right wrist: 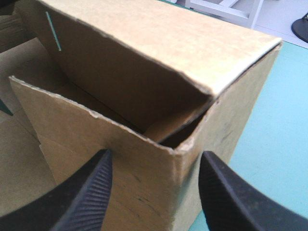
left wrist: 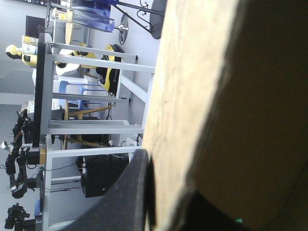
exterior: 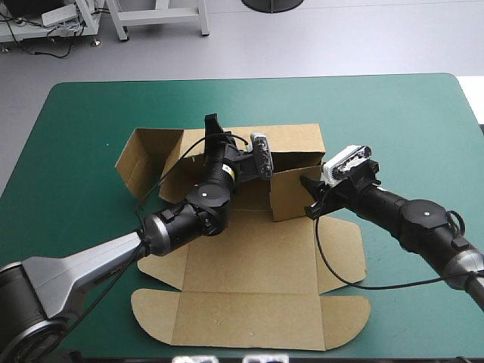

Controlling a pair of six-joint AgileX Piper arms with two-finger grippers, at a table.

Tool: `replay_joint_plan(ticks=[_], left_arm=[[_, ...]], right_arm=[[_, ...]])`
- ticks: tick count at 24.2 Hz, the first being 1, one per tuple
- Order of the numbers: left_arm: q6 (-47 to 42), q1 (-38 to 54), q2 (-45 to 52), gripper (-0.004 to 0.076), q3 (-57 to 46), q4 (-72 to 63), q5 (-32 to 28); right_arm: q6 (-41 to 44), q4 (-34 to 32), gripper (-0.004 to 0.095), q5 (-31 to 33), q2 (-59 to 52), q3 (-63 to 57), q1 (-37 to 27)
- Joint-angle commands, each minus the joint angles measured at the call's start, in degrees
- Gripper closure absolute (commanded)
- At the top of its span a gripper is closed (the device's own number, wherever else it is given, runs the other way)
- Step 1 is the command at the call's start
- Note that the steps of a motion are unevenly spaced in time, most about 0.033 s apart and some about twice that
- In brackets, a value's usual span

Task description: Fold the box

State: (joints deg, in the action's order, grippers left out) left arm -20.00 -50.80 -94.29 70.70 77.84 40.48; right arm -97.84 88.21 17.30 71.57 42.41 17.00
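Found right end effector nearest, black fingers apart, straddling a raised front corner of the brown box without clamping it. Located box at middle of teal-green worktop: back and side walls up, front panels and lid flaps lying flat. Noted left end effector pinched on the back wall's top edge. Judged board light, stiff across panels, weak at creases, ragged-edged, easily buckled. Recommend gripping wall edges near corners, never mid-panel.
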Motion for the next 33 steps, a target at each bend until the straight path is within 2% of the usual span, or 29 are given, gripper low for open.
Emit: replay_joint_plan(ticks=[1,6,10,13,18,22,28,33], left_arm=[[2.0,-0.83,2.53,0.0716,1.55,-4.32,-0.91],[4.0,-1.07,3.2,0.0716,1.55,-8.48,-1.05],[5.06,-1.41,4.99,0.0716,1.55,-9.2,-3.01],[10.44,-1.41,5.02,0.0716,1.55,-14.72,-2.64],[12.61,-1.41,5.02,0.0716,1.44,-16.15,-4.35],[13.81,-1.41,5.02,0.0716,1.44,-17.77,-5.59],[14.12,-1.41,5.02,0.0716,1.44,-16.69,-3.87],[14.16,-1.41,5.02,0.0716,1.44,-16.13,-3.62]], right_arm=[[-1.26,3.68,0.0401,-3.04,-1.3,1.85,0.09],[-2.54,6.87,0.0401,-6.54,-1.3,2.55,0.09],[-2.66,7.96,0.0402,-4.27,1.02,6.22,0.09],[-0.97,7.44,0.0432,1.11,5.55,6.32,0.09],[-2.72,8.75,0.0505,-0.12,6.61,6.32,0.09],[-3.34,8.55,0.0633,-0.38,6.61,6.88,0.09],[-3.35,7.65,0.0933,1.34,6.61,6.99,0.09],[-3.35,7.5,0.0933,1.38,6.39,6.99,0.09]])
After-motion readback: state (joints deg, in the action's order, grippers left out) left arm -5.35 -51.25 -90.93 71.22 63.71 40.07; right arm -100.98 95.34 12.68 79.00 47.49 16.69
